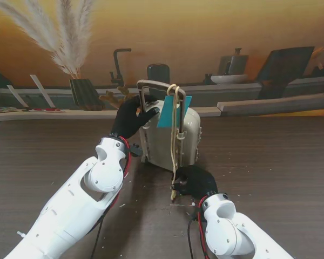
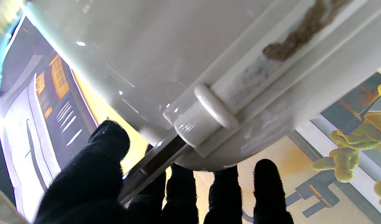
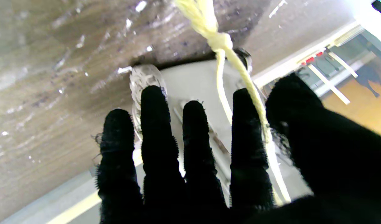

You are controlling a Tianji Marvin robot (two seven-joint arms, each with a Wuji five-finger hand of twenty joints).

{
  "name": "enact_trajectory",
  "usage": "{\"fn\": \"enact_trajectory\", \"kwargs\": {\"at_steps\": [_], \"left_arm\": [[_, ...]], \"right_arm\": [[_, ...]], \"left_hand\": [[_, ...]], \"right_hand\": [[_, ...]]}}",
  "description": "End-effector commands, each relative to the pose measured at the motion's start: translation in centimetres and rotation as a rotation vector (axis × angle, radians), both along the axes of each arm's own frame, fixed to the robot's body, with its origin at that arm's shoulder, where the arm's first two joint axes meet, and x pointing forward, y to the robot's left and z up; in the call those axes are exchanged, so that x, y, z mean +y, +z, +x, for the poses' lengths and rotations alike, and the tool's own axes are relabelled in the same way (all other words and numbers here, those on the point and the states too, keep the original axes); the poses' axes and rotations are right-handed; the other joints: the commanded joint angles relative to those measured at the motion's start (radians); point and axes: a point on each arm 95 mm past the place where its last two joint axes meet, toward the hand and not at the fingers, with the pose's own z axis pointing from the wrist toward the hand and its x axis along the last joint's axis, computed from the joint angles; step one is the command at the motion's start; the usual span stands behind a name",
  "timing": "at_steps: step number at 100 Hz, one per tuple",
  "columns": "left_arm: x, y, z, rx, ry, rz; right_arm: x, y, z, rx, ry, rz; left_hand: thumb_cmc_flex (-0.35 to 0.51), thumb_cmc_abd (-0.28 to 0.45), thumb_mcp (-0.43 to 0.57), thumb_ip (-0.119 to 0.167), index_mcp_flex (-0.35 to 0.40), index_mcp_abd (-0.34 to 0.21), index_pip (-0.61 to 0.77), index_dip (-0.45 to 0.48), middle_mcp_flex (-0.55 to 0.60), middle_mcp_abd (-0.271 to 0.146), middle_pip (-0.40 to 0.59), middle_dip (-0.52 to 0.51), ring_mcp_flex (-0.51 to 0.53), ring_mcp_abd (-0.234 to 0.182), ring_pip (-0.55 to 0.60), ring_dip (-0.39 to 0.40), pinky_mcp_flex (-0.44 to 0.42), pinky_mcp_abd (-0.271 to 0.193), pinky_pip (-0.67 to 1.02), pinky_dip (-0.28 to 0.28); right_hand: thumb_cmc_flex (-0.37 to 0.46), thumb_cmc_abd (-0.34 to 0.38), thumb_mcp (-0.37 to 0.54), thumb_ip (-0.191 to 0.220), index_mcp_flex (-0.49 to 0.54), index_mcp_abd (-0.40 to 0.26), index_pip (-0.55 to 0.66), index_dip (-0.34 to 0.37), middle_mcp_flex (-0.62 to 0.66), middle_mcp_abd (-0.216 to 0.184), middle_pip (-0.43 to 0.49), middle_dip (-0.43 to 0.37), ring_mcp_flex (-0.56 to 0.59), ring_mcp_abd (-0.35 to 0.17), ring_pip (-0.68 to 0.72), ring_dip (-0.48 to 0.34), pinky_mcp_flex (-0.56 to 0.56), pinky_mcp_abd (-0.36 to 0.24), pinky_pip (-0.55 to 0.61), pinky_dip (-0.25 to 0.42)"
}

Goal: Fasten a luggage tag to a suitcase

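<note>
1. Standing upright mid-table, the suitcase (image 1: 170,137) is being steadied by the left hand (image 1: 130,117), whose fingers are curling around the telescopic handle (image 1: 146,97), likely so nothing tips.
2. Hanging off that handle, the teal luggage tag (image 1: 174,111) is dangling by its cord (image 1: 175,135).
3. Pinching the cord's loose end nearer to me, the right hand (image 1: 193,182) is likely pulling it taut.
4. Showing more, the right wrist view is revealing a knot (image 3: 221,40).
</note>
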Motion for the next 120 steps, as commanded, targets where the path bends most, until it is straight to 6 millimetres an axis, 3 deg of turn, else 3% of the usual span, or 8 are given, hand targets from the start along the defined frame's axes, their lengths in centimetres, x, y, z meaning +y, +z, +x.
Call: {"fn": "enact_trajectory", "kwargs": {"at_steps": [1, 11, 28, 42, 52, 76, 95, 120], "left_arm": [[-0.1, -0.4, -0.5, 0.015, -0.008, 0.003], [0.1, -0.1, -0.8, 0.011, -0.008, -0.01], [0.4, 0.3, -1.4, 0.006, -0.025, -0.017], [0.5, 0.6, -1.6, 0.0, -0.036, -0.026], [0.5, 0.9, -1.6, -0.024, -0.025, -0.036], [1.2, 2.2, -2.9, -0.063, 0.007, -0.06], [2.8, 3.3, -6.0, -0.093, 0.046, -0.065], [4.5, 2.3, -12.8, -0.092, 0.094, 0.023]], "right_arm": [[0.2, 0.7, -0.6, -0.015, 0.014, 0.017], [-0.1, 1.6, -1.1, -0.063, 0.013, 0.037], [-0.7, 3.0, -1.8, -0.133, 0.011, 0.08], [-1.0, 3.8, -2.3, -0.17, 0.009, 0.108], [-1.3, 4.3, -2.6, -0.189, 0.007, 0.124], [-2.7, 5.6, -3.2, -0.254, -0.013, 0.145], [-4.4, 6.5, -3.5, -0.316, -0.049, 0.15], [-7.7, 6.8, -3.4, -0.384, -0.093, 0.134]], "left_hand": [[-0.04, 0.035, -0.006, 0.019, -0.053, 0.014, -0.032, -0.025, -0.031, 0.097, 0.015, 0.006, -0.019, -0.008, -0.002, 0.037, -0.029, -0.074, -0.033, -0.015], [-0.061, 0.034, -0.02, 0.024, -0.082, 0.025, -0.078, -0.047, -0.068, 0.093, -0.019, -0.016, -0.047, -0.009, -0.042, 0.022, -0.046, -0.071, -0.085, -0.024], [-0.109, 0.036, -0.082, 0.043, -0.15, 0.047, -0.184, -0.096, -0.154, 0.08, -0.096, -0.073, -0.099, -0.019, -0.15, -0.019, -0.064, -0.057, -0.279, -0.043], [-0.149, 0.049, -0.144, 0.05, -0.24, 0.064, -0.276, -0.132, -0.288, 0.065, -0.18, -0.125, -0.173, -0.035, -0.25, -0.057, -0.08, -0.05, -0.463, -0.061], [-0.163, 0.061, -0.182, 0.061, -0.297, 0.071, -0.32, -0.136, -0.37, 0.067, -0.247, -0.164, -0.238, -0.053, -0.347, -0.098, -0.075, -0.045, -0.672, -0.06], [-0.158, 0.058, -0.188, 0.067, -0.298, 0.08, -0.328, -0.128, -0.388, 0.064, -0.286, -0.16, -0.255, -0.056, -0.416, -0.115, -0.085, -0.045, -0.758, -0.032], [-0.139, 0.052, -0.18, 0.071, -0.277, 0.09, -0.329, -0.125, -0.376, 0.071, -0.276, -0.154, -0.237, -0.05, -0.441, -0.114, -0.087, -0.047, -0.765, -0.024], [-0.108, 0.051, -0.182, 0.071, -0.215, 0.1, -0.328, -0.121, -0.315, 0.09, -0.257, -0.153, -0.187, -0.033, -0.452, -0.105, -0.065, -0.039, -0.761, -0.013]], "right_hand": [[-0.029, 0.004, 0.038, 0.047, -0.024, 0.004, -0.038, -0.016, -0.026, -0.006, -0.017, -0.022, -0.014, -0.005, -0.002, -0.019, -0.013, -0.01, 0.003, -0.008], [-0.041, 0.007, 0.042, 0.088, -0.038, 0.016, -0.076, -0.002, -0.028, -0.006, -0.025, -0.031, -0.017, -0.005, -0.006, -0.02, -0.016, -0.009, 0.002, -0.01], [-0.062, -0.003, 0.017, 0.086, -0.093, 0.023, -0.124, -0.011, -0.036, -0.003, -0.037, -0.041, -0.027, -0.004, -0.012, -0.022, -0.024, -0.009, -0.005, -0.012], [-0.073, -0.004, 0.0, 0.083, -0.114, 0.03, -0.141, -0.02, -0.041, -0.004, -0.039, -0.044, -0.033, 0.0, -0.016, -0.023, -0.03, -0.009, -0.009, -0.013], [-0.074, -0.004, -0.005, 0.082, -0.113, 0.031, -0.14, -0.023, -0.041, -0.004, -0.039, -0.045, -0.034, 0.002, -0.016, -0.022, -0.033, -0.008, -0.01, -0.013], [-0.084, -0.002, -0.017, 0.081, -0.112, 0.03, -0.137, -0.03, -0.049, -0.004, -0.043, -0.048, -0.047, 0.003, -0.025, -0.025, -0.042, -0.01, -0.018, -0.016], [-0.101, 0.014, -0.042, 0.078, -0.118, 0.012, -0.134, -0.035, -0.067, -0.009, -0.094, -0.083, -0.087, 0.002, -0.074, -0.046, -0.076, -0.025, -0.065, -0.04], [-0.137, 0.076, -0.113, 0.08, -0.16, 0.005, -0.161, -0.035, -0.101, -0.026, -0.203, -0.17, -0.183, -0.016, -0.202, -0.109, -0.159, -0.083, -0.204, -0.128]]}}
